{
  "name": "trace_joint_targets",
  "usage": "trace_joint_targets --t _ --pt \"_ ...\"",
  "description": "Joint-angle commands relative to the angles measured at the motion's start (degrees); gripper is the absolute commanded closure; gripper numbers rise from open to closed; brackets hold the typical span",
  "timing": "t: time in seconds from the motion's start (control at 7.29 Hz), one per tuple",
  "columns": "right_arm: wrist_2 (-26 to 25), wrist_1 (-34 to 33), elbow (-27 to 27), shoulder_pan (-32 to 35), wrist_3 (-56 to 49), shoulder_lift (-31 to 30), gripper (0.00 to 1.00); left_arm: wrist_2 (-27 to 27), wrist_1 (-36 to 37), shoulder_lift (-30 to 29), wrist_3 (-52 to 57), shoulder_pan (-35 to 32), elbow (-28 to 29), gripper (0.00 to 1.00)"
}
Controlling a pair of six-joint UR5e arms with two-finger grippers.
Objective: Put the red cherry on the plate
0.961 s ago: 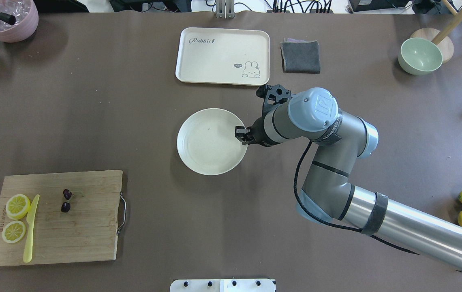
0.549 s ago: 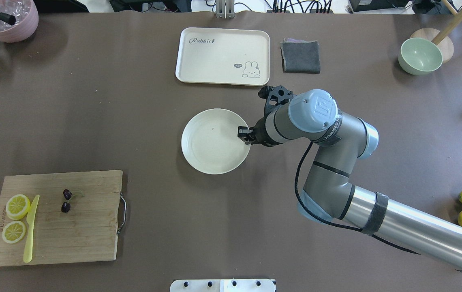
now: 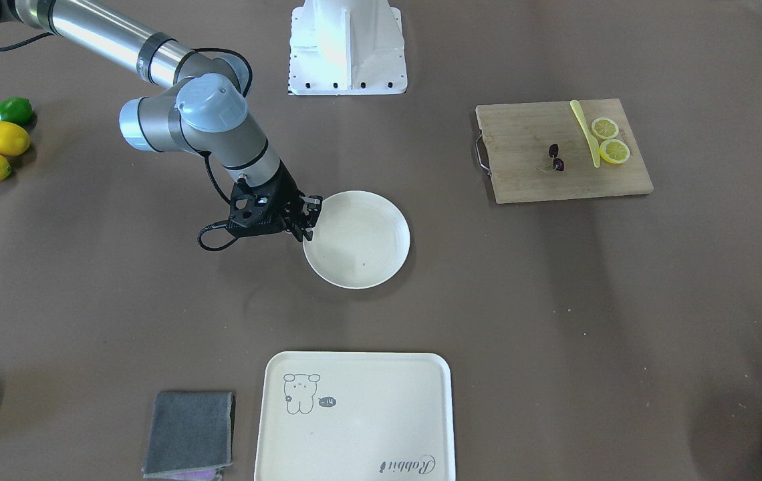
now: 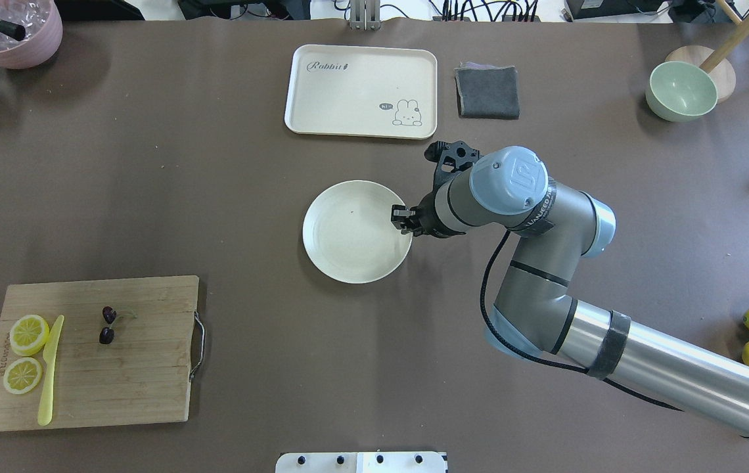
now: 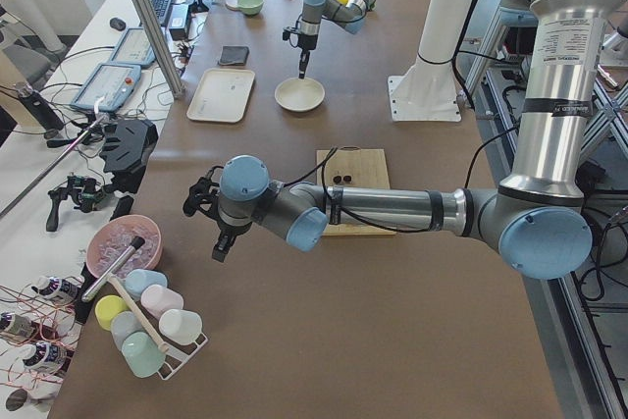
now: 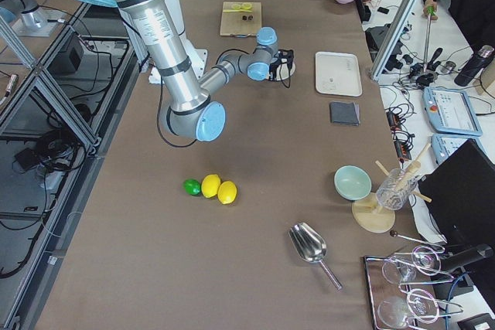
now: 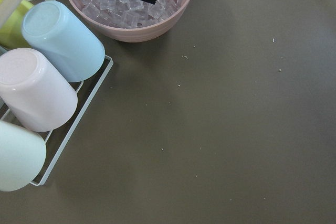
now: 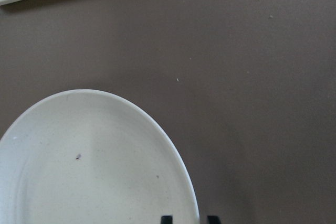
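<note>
Right gripper (image 4: 401, 220) letting go of the plate (image 4: 348, 246) rim at its 3 o'clock, seen from overhead. Left gripper (image 5: 223, 244): open or closed, impossible to tell. Red cherry (image 4: 107, 325) lying on the cutting board (image 4: 144, 381), well apart at 8 o'clock from the plate. Risks: tipping or scraping the plate if dragged by one edge; parking it beyond easy reach of the cherry-carrying arm.

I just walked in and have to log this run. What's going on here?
The right gripper is releasing the rim of the plate in the middle of the table. The plate holds nothing: the red cherry lies untouched on the cutting board, well away. The left gripper hangs above the table near the pink ice bowl.
</note>
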Motion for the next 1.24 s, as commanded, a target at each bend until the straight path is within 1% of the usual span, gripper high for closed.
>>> trace_joint_targets --t 0.0,0.14,0.27,0.41,0.55,0.69,0.82,0.96,1.1 --pt "1.7 -0.5 2.5 2.6 0.1 -0.5 0.00 -0.1 -1.0 -0.4 -5.7 1.1 -2.2 0.03" --pt "5.4 -2.3 5.3 5.5 -0.6 -2.6 0.00 0.4 -4.2 0.0 -14.7 5.1 -5.4 0.03" --pt "9.3 -2.7 6.6 8.9 -0.8 -4.7 0.00 0.7 -6.5 0.3 -21.4 9.3 -7.6 0.03" --pt "12.2 -2.7 6.8 12.7 -3.5 -6.8 0.00 7.4 -6.8 0.8 -25.5 15.5 -11.3 0.03" --pt "16.9 -2.6 7.2 17.1 -8.9 -9.4 0.00 16.0 -6.8 5.4 -30.9 23.1 -17.7 0.03" --pt "20.3 -2.6 7.7 20.8 -13.2 -12.0 0.00 20.4 -6.7 9.2 -36.2 28.8 -23.2 0.03" --pt "20.6 -2.5 7.8 21.9 -15.5 -14.0 0.00 24.2 -6.7 12.4 -41.9 33.8 -26.6 0.03" --pt "20.4 -2.5 7.2 22.7 -18.1 -14.5 0.00 33.4 -6.7 15.1 -50.2 41.8 -29.4 0.03" --pt "20.1 -2.5 7.1 22.7 -18.4 -14.5 0.00 39.2 -6.7 15.3 -57.8 48.4 -29.9 0.03"
